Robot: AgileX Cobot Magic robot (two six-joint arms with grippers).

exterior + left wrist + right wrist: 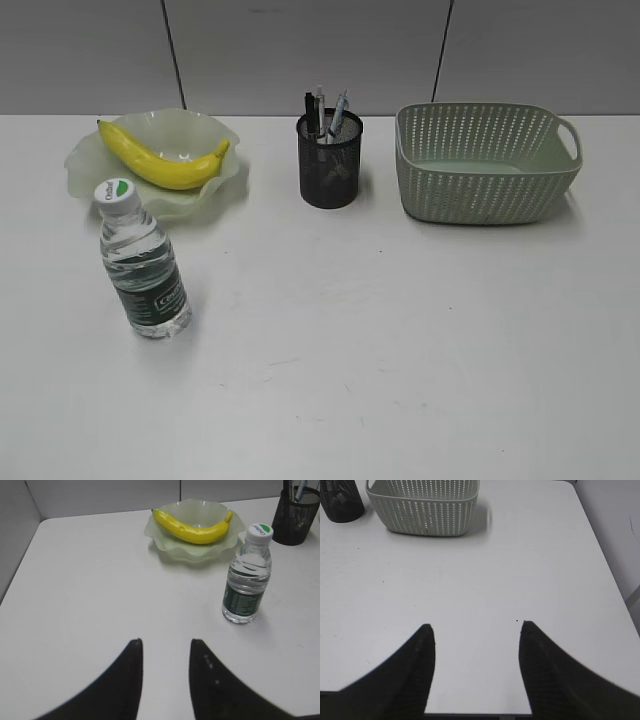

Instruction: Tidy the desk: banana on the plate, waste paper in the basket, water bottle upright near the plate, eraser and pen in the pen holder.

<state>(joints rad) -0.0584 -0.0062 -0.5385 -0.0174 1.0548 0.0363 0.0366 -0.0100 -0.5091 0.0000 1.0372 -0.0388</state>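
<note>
Banana [165, 160] on plate [205, 195]; bottle [143, 265] upright near plate; pens in holder [329, 160]; left gripper [165, 647] narrow, empty; right gripper [476, 632] wide, empty; best keep clear of counter [400, 350].

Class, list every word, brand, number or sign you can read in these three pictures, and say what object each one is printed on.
No text can be read with certainty.
Water bottle dark green label: white brand lettering, too small and blurred to read.
Bottle cap: green leaf-shaped mark with tiny print, unreadable.
Pens in the pen holder: any print too small to tell.
Basket, plate, banana: none.
</note>
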